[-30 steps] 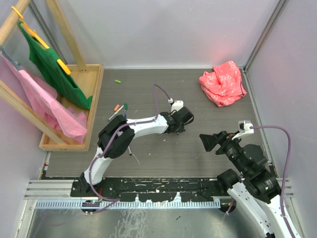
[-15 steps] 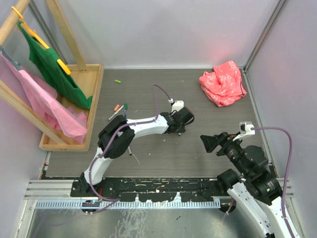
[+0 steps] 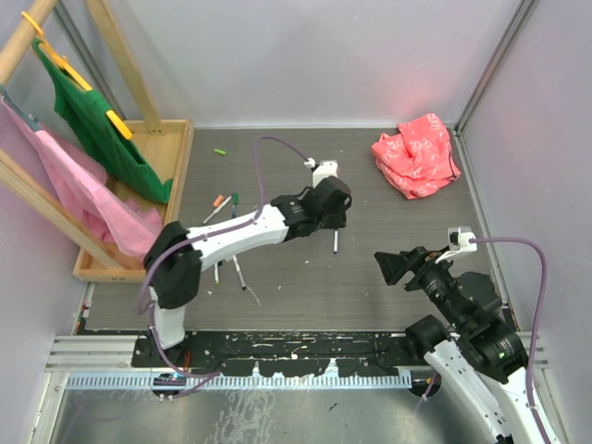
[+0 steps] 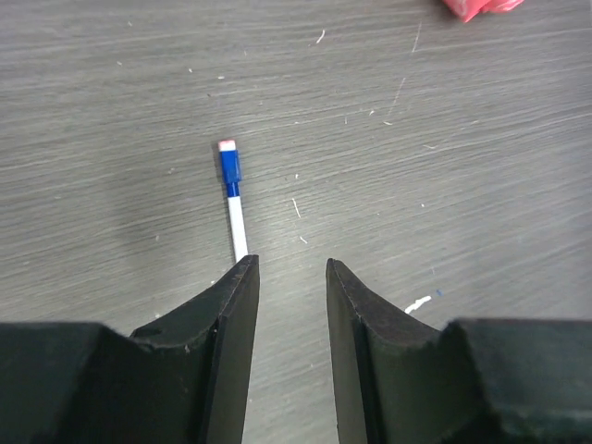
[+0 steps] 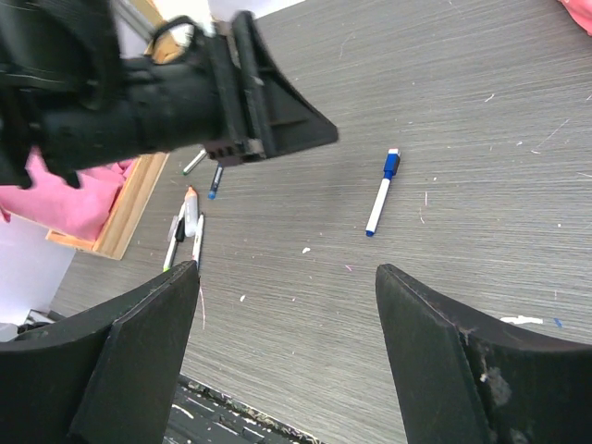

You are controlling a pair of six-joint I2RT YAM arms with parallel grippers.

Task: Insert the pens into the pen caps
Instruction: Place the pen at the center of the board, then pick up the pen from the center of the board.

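Only from above: a green cap alone near the far edge of the table, and a red cloth bunched up in the far right corner. Clearest from above: an orange pen and a green pen side by side toward the left edge, plus two more pens closer to the near edge, just beside the left arm.

Up close from the left wrist: left gripper with fingers apart and nothing between them. Blue pen lying flat near the middle of the table, blue end pointing away, near end hidden behind one finger.

From the right wrist: right gripper spread wide, holding nothing, well apart from the blue pen. A gap showing between the left gripper and that pen.

At the left edge: a wooden tray. Inside it, the foot of a wooden rack, with a green cloth and a pink cloth hanging down into the tray.
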